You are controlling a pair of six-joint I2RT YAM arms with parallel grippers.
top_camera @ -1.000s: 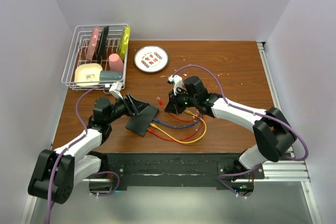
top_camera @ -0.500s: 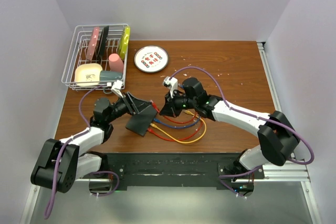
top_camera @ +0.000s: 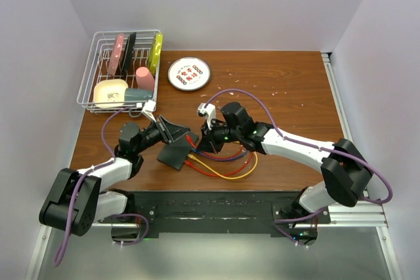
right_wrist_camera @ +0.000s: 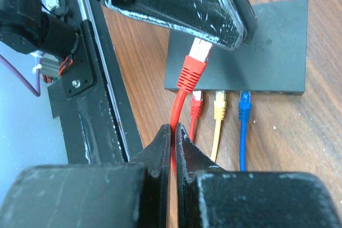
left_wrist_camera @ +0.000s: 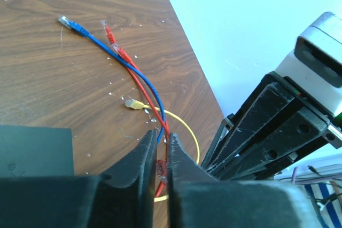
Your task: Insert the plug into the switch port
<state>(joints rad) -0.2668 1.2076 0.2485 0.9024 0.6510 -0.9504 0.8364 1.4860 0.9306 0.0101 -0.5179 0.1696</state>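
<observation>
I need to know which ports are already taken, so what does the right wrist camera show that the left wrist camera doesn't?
Only right wrist: the switch's port edge with red, yellow and blue plugs seated, and the right gripper shut on a red cable. Only left wrist: the cables' loose ends on the table. Both: the left gripper at the tip of the free red plug, plus part of the switch.
</observation>
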